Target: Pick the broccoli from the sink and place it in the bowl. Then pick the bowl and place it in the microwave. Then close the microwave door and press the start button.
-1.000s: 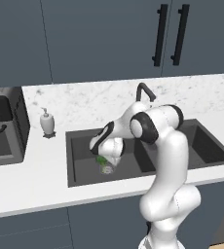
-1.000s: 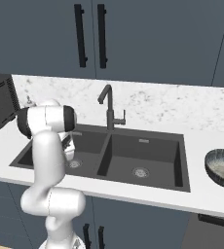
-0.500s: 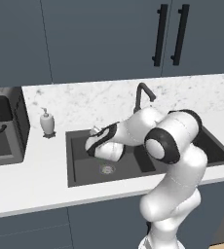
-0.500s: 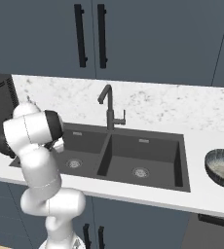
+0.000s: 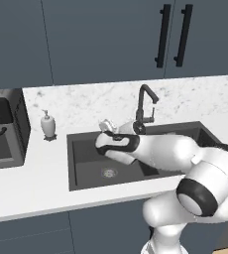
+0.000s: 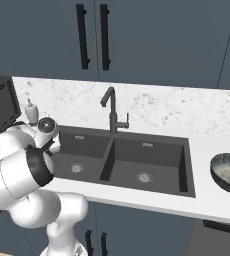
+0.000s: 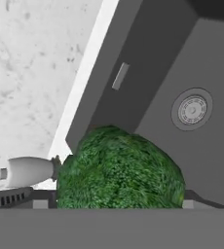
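Gripper: I see my gripper up over the left side of the sink. Its fingers are spread wide, and the broccoli sits right between them, so I think it is held.
Broccoli: it looks big in the hand view, a bright green, bumpy, round ball. I cannot see its stem. It is up above the left basin, not lying on the bottom.
Sink: dark grey, with two basins. I count two round drains, one in each basin. One dark tap stands behind the middle.
Bowl: I count one bowl. It is on the white counter, well apart to the right of the sink. It is dark and speckled outside, pale inside.
Soap bottle: one small white bottle stands on the counter just left of the sink.
Cupboard handles: I count two black handles above.
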Available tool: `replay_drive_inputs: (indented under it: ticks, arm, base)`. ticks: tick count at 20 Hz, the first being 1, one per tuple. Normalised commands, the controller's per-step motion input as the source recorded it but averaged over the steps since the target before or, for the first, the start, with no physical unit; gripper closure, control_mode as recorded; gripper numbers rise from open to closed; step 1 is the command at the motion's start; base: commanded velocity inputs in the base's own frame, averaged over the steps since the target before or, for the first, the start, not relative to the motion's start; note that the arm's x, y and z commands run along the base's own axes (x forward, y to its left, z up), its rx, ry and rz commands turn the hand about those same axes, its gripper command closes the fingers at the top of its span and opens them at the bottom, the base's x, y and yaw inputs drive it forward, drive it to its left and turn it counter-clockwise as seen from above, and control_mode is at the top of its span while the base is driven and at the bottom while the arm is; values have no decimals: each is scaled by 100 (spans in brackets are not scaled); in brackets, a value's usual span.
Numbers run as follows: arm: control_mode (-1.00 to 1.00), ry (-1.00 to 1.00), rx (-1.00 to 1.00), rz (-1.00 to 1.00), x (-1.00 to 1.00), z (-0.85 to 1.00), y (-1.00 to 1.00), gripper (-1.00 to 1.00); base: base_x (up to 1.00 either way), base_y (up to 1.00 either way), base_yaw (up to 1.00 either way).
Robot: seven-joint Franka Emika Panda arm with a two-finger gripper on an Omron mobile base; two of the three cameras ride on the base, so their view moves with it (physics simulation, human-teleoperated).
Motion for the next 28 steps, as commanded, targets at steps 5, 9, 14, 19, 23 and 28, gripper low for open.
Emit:
replay_drive_inputs:
  ticks: [5,9,14,19,23,28]
  arm:
    - [-100,0,1,-3,-91,100,-26,100]
    - [-100,1,0,0,-59,100,-21,100]
    - [-100,13,0,0,-68,100,-40,100]
    - [-100,36,0,0,-48,89,-41,100]
    - [-100,34,0,0,-61,68,-43,100]
    - [-100,14,-8,-2,-89,51,-44,100]
  base:
    - [0,0,0]
    - [0,0,0]
    - [0,0,0]
    - [0,0,0]
    - [0,0,0]
    - [0,0,0]
